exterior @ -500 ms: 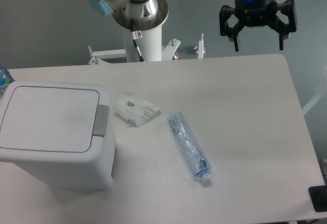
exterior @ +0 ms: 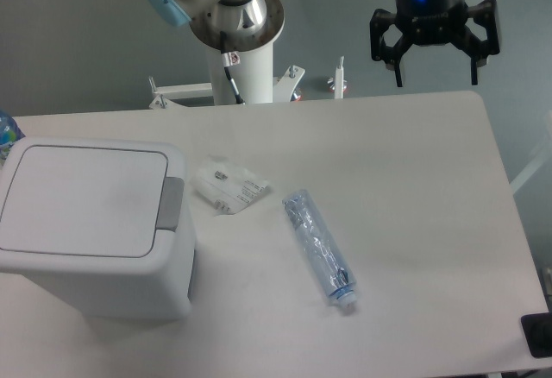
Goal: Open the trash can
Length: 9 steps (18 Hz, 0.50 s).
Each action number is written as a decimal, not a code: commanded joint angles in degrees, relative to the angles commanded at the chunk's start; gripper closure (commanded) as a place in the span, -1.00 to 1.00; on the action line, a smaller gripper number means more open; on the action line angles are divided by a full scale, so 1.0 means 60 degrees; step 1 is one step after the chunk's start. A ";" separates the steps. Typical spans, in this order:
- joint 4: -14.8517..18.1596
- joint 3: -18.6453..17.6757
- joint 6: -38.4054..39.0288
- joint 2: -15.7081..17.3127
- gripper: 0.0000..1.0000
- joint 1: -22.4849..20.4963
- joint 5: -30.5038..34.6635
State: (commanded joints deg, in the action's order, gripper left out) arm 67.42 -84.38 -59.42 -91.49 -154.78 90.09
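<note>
The trash can [exterior: 90, 227] is a large white boxy bin at the table's left. Its flat lid is down and closed. The grey push-button [exterior: 171, 204] sits on its right edge. My gripper [exterior: 436, 76] hangs high above the table's far right edge, far from the bin. Its black fingers [exterior: 398, 69] are spread wide apart and hold nothing.
A crushed clear plastic bottle [exterior: 320, 249] lies in the middle of the table. A small clear packet [exterior: 228, 185] lies between it and the bin. The arm's base column [exterior: 237, 59] stands at the far edge. A dark object [exterior: 537, 335] sits at the front right corner.
</note>
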 joint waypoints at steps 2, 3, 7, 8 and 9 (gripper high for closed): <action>-0.0074 0.0000 0.0453 -0.0015 -1.00 0.0000 -0.0029; -0.0161 0.0000 0.0658 -0.0029 -1.00 0.0015 -0.0029; -0.0425 0.0044 0.1579 -0.0117 -1.00 0.0088 -0.0029; -0.0484 0.0044 0.1960 -0.0132 -1.00 0.0146 -0.0029; -0.0586 0.0058 0.2297 -0.0161 -1.00 0.0248 -0.0029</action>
State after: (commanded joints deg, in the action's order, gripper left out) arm 63.90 -84.02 -45.64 -92.46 -153.29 89.91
